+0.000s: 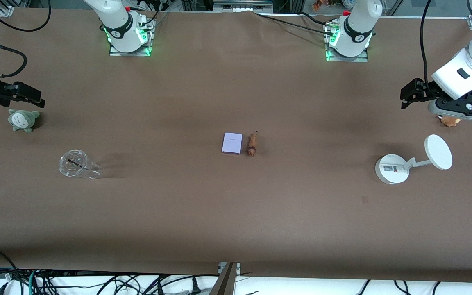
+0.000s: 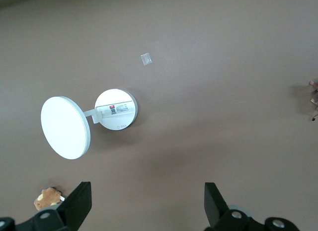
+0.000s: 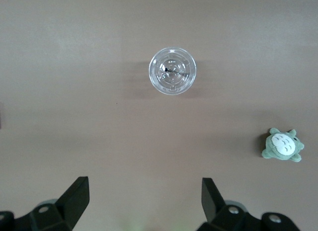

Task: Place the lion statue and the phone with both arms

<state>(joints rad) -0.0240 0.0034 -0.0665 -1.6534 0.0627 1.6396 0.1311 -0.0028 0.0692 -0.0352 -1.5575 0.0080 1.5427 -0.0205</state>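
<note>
The lavender phone lies flat at the middle of the table. The small orange-brown lion statue lies right beside it, toward the left arm's end; a bit of it shows at the edge of the left wrist view. My left gripper is open and empty, up over the left arm's end of the table near the brown plush. My right gripper is open and empty over the right arm's end, just above the grey-green plush. Both are far from the phone and the lion.
A white round stand with a disc stands at the left arm's end, also in the left wrist view. A clear plastic cup stands at the right arm's end, also in the right wrist view. The grey-green plush shows there too.
</note>
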